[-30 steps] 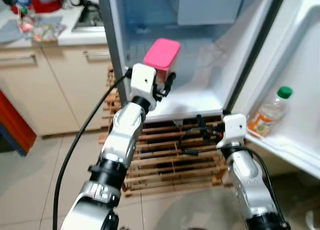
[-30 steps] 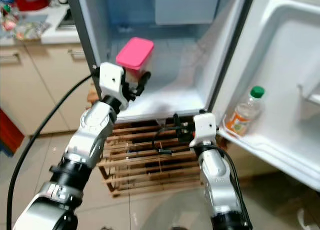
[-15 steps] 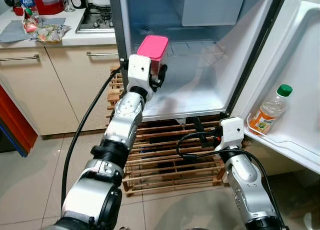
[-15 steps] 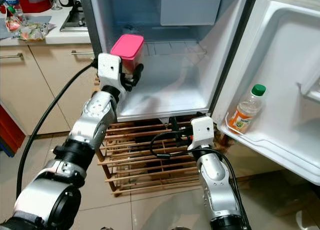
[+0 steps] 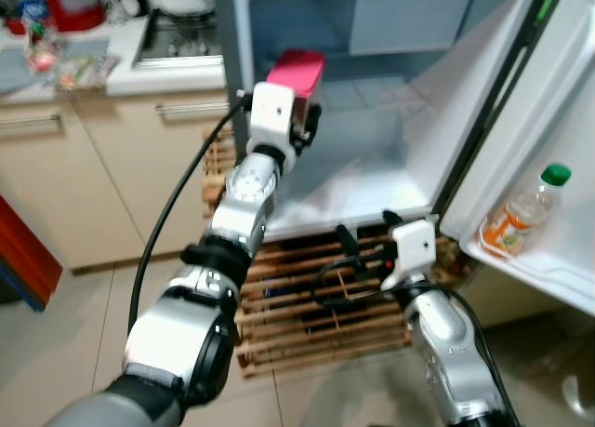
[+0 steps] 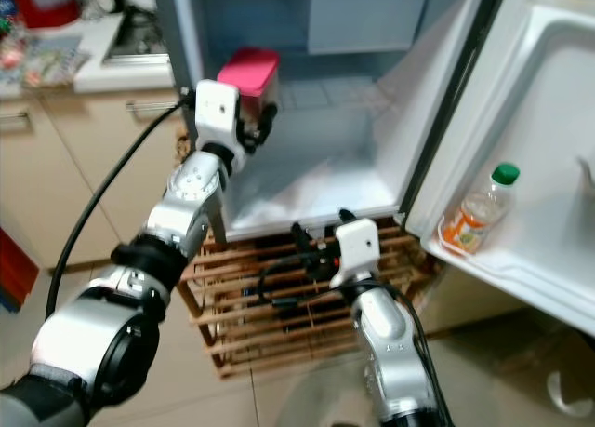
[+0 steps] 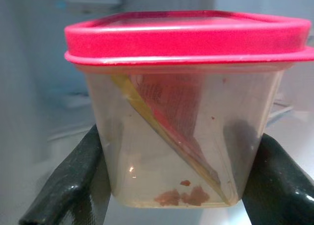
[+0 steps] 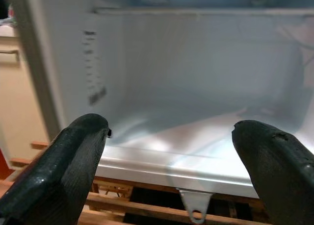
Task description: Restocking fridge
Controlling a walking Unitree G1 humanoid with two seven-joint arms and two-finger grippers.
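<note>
We face the open fridge point(image 5: 372, 157), its white floor bare past the front lip. Our left pincer point(image 7: 162, 186) grasps the pink-lidded container point(image 7: 179, 112) just inside the left wall. Our right pincer point(image 8: 171, 151) hangs released before the lower edge.

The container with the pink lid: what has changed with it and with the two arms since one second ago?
The left gripper has carried the container with the pink lid up and deeper into the open fridge, keeping its hold throughout. The camera also shifted, so part of the apparent motion is the view's own. The right gripper stays open and low in front of the fridge's bottom edge. The bottle remains on the door shelf.
</note>
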